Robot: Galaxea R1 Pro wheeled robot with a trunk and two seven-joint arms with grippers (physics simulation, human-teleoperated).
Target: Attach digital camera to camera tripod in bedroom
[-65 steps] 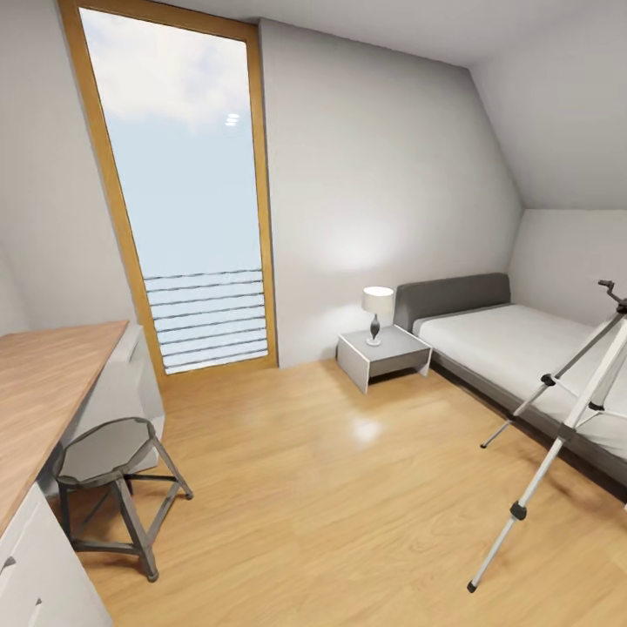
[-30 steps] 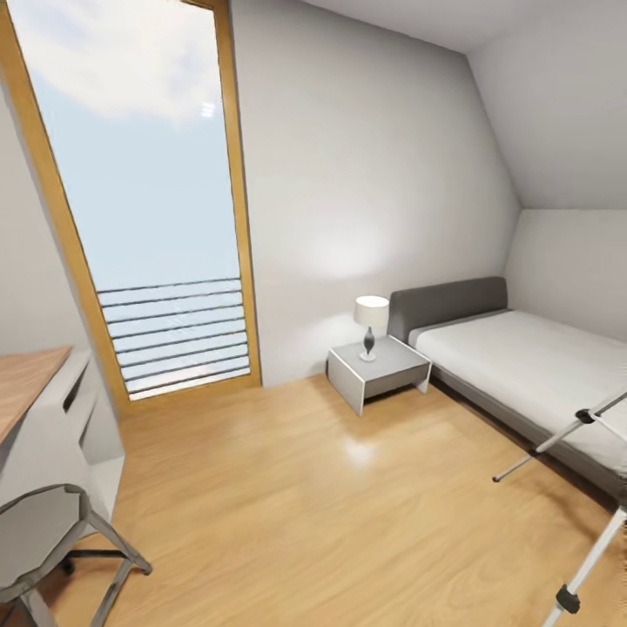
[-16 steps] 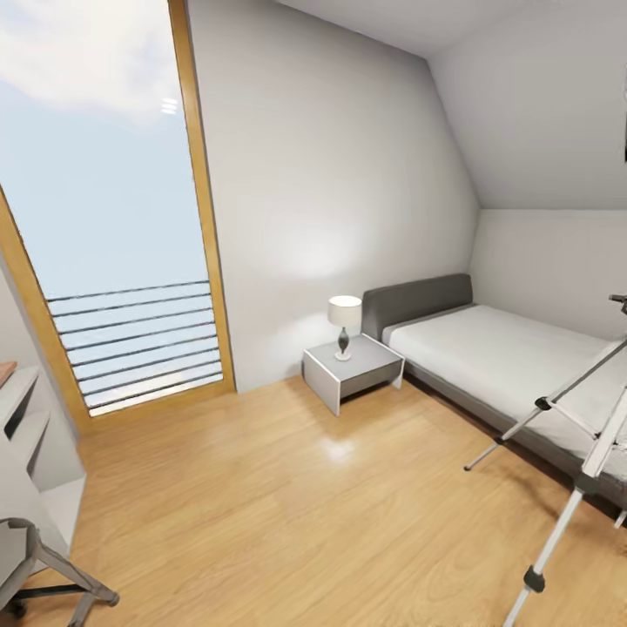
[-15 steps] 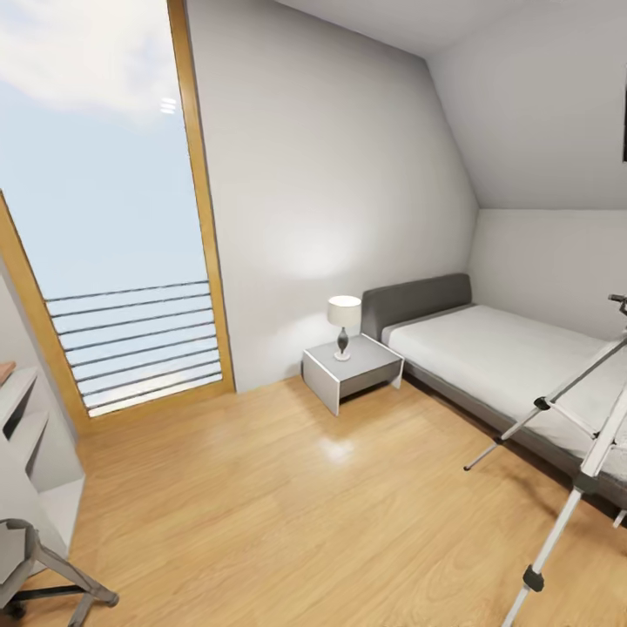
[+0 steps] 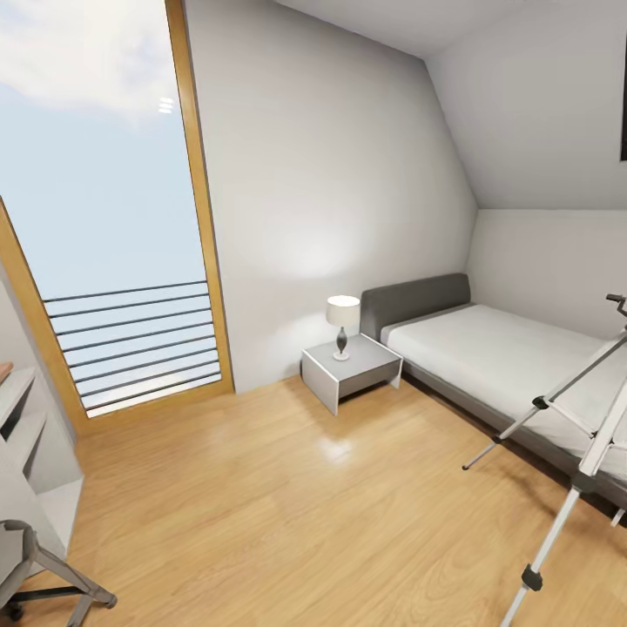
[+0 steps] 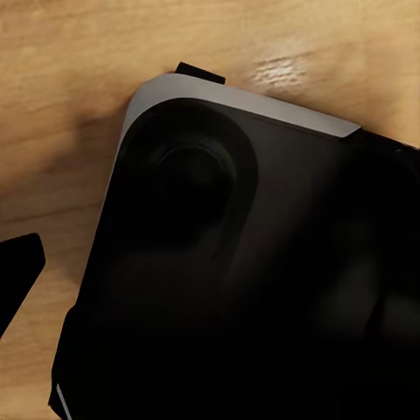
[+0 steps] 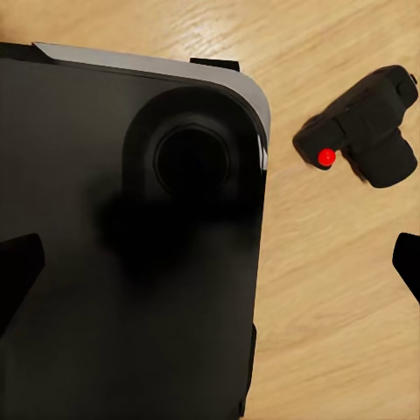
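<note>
**Right wrist view: camera lying on the floor**

Right wrist view is showing the digital camera [image 7: 360,129] lying on the light wood floor [image 7: 332,289], just beside the robot's black base [image 7: 131,236], red dot facing up. The right end effector's [image 7: 210,262] dark fingertips [image 7: 19,271] are standing wide apart, gripping nothing. How the left end effector [image 6: 17,280] is standing cannot be told. Head view is showing the camera tripod [image 5: 570,427] standing beside the bed [image 5: 514,357], near the nightstand [image 5: 353,370], lamp [image 5: 342,324] and window [image 5: 104,218].

One camera tripod [image 5: 570,435], one bed [image 5: 514,366], one nightstand [image 5: 353,370] — bearing one lamp [image 5: 342,324]. One window [image 5: 104,218], one stool [image 5: 43,566]. One digital camera [image 7: 363,136] — beside the right gripper's fingertips.
</note>
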